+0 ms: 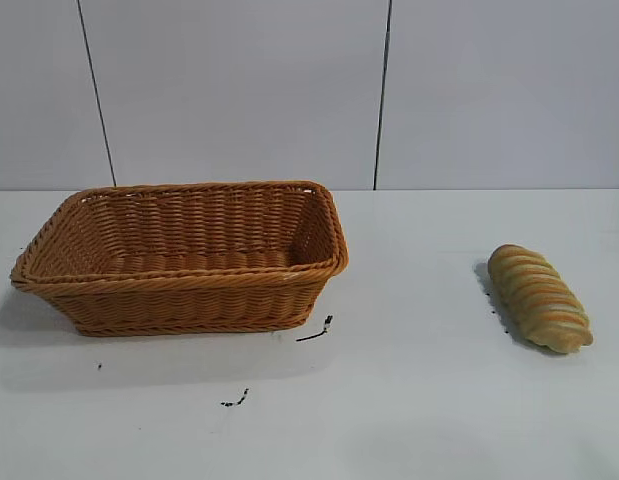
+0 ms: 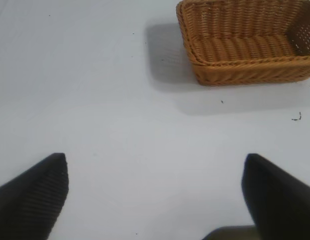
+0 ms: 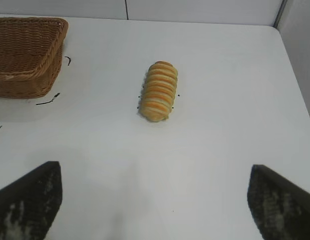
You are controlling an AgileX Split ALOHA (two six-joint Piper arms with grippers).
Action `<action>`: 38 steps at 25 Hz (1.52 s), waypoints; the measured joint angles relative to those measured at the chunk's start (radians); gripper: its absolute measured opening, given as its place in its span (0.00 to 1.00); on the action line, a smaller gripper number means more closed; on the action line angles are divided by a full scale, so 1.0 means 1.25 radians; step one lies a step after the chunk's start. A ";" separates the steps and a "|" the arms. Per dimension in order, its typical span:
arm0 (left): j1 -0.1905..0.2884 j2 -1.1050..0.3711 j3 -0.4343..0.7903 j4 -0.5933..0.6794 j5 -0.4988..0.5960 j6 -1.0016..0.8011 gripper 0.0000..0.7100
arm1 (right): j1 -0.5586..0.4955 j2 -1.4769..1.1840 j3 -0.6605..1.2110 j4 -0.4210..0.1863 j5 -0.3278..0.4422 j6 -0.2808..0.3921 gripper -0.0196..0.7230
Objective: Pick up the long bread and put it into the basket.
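The long bread (image 1: 539, 298), a golden-tan loaf with orange-brown stripes, lies on the white table at the right; it also shows in the right wrist view (image 3: 159, 90). The orange-brown wicker basket (image 1: 179, 290) stands at the left and is empty; it also shows in the left wrist view (image 2: 245, 70) and the right wrist view (image 3: 24, 75). My right gripper (image 3: 155, 165) is open and empty, short of the loaf, over bare table. My left gripper (image 2: 155, 157) is open and empty, apart from the basket. Neither arm shows in the exterior view.
Small black marks (image 1: 315, 331) lie on the table near the basket's front right corner, another mark (image 1: 235, 400) lies closer to the front. A grey panelled wall (image 1: 379, 90) stands behind the table. The table's right edge meets a wall (image 3: 295, 60).
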 joint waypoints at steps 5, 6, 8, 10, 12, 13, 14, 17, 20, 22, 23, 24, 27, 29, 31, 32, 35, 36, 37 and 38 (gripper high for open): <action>0.000 0.000 0.000 0.000 0.000 0.000 0.98 | 0.000 0.250 -0.055 0.000 -0.070 0.000 0.96; 0.000 0.000 0.000 0.000 0.000 0.000 0.98 | 0.000 0.307 -0.070 0.000 -0.076 0.000 0.96; 0.000 0.000 0.000 0.000 0.000 0.000 0.98 | 0.000 0.410 -0.101 0.000 -0.082 0.000 0.96; 0.000 0.000 0.000 0.000 0.000 0.000 0.98 | 0.000 0.522 -0.136 0.000 -0.084 0.000 0.96; 0.000 0.000 0.000 0.000 0.000 0.000 0.98 | 0.000 0.621 -0.178 0.001 -0.085 0.000 0.96; 0.000 0.000 0.000 0.000 0.000 0.000 0.98 | 0.000 0.671 -0.200 0.003 -0.085 0.000 0.96; 0.000 0.000 0.000 0.000 0.000 0.000 0.98 | 0.000 0.720 -0.221 0.006 -0.085 0.000 0.96; 0.000 0.000 0.000 0.000 0.000 0.000 0.98 | 0.000 0.847 -0.299 0.015 -0.079 0.001 0.96; 0.000 0.000 0.000 0.000 0.000 0.000 0.98 | 0.000 0.960 -0.394 0.031 -0.056 0.001 0.96; 0.000 0.000 0.000 0.000 0.000 0.000 0.98 | 0.008 1.026 -0.448 0.035 -0.048 0.001 0.96; 0.000 0.000 0.000 0.000 0.000 0.000 0.98 | 0.016 1.050 -0.475 0.035 -0.049 0.001 0.96; 0.000 0.000 0.000 0.000 0.000 0.000 0.98 | 0.025 1.076 -0.496 0.032 -0.054 0.001 0.96; 0.000 0.000 0.000 0.000 0.000 0.000 0.98 | 0.045 1.144 -0.563 0.020 -0.067 0.012 0.96; 0.000 0.000 0.000 0.000 0.000 0.000 0.98 | 0.049 1.185 -0.597 0.014 -0.067 0.024 0.96; 0.000 0.000 0.000 0.000 0.000 0.000 0.98 | 0.050 1.216 -0.622 -0.001 -0.066 0.028 0.96; 0.000 0.000 0.000 0.000 0.000 0.000 0.98 | 0.050 1.230 -0.629 -0.004 -0.066 0.028 0.96; 0.000 0.000 0.000 0.000 0.000 0.000 0.98 | 0.048 1.263 -0.640 -0.006 -0.067 0.029 0.96; 0.000 0.000 0.000 0.000 0.000 0.000 0.98 | 0.048 1.275 -0.641 -0.007 -0.067 0.030 0.96; 0.000 0.000 0.000 0.000 0.000 0.000 0.98 | 0.048 1.285 -0.641 -0.009 -0.067 0.031 0.96; 0.000 0.000 0.000 0.000 0.000 0.000 0.98 | 0.048 1.298 -0.641 -0.009 -0.067 0.032 0.96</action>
